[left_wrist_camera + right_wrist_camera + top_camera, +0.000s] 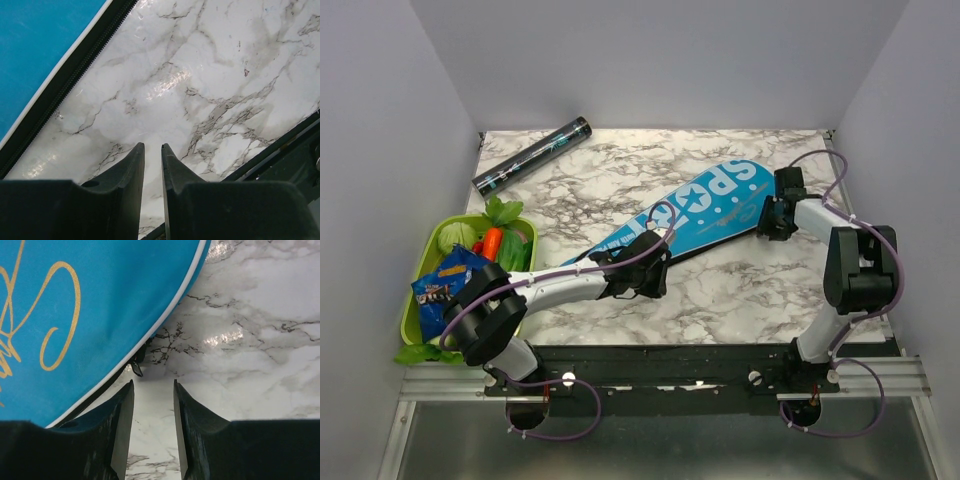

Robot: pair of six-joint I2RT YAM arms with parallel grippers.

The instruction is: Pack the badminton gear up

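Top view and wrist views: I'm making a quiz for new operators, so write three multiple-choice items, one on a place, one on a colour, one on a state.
1. Where on the table does the tube lie?
A. far left corner
B. near right corner
C. middle

2. What colour is the racket cover?
A. red
B. blue
C. yellow

3. How do the fingers of the right gripper stand?
A. apart, nothing between
B. clamped on the tube
C. clamped on the racket cover

Answers:
1 A: it lies slanted at the far left, near the wall.
2 B: it is blue with white lettering.
3 A: the right wrist view shows bare marble in the gap.
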